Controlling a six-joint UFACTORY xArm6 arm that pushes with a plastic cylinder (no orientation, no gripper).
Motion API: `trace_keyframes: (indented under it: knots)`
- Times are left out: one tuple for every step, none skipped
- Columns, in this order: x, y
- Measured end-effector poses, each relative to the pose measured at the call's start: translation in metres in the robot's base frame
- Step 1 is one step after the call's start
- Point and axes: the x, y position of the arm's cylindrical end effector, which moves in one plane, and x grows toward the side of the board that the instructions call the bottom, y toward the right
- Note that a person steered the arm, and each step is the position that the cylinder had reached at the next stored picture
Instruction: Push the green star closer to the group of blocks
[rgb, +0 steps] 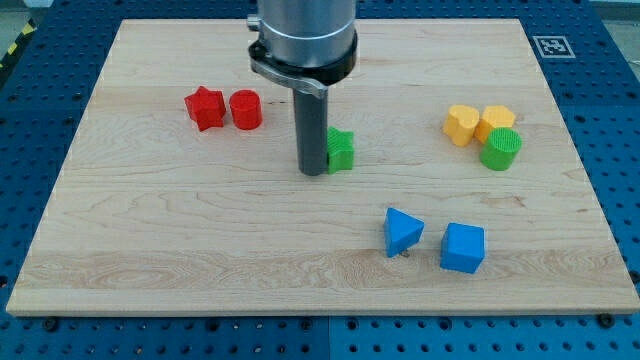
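The green star (342, 150) lies near the middle of the wooden board (180, 220), partly hidden on its left side by my rod. My tip (313, 172) rests on the board right against the star's left side. At the view's right a group stands together: a yellow block (461, 124), a second yellow block (495, 121) and a green cylinder (501, 149) below them. The star is well to the left of that group.
A red star (205, 108) and a red cylinder (245, 109) sit side by side at the upper left. A blue triangular block (403, 231) and a blue cube (463, 247) lie at the lower right. A fiducial marker (552, 45) sits at the board's top right corner.
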Motion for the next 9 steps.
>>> trace_keyframes:
  knots:
    - [0.000, 0.015]
    - [0.000, 0.026]
    - [0.000, 0.035]
    - [-0.002, 0.036]
    - [-0.009, 0.034]
    - [-0.024, 0.029]
    - [-0.028, 0.029]
    - [-0.041, 0.016]
    - [-0.054, 0.011]
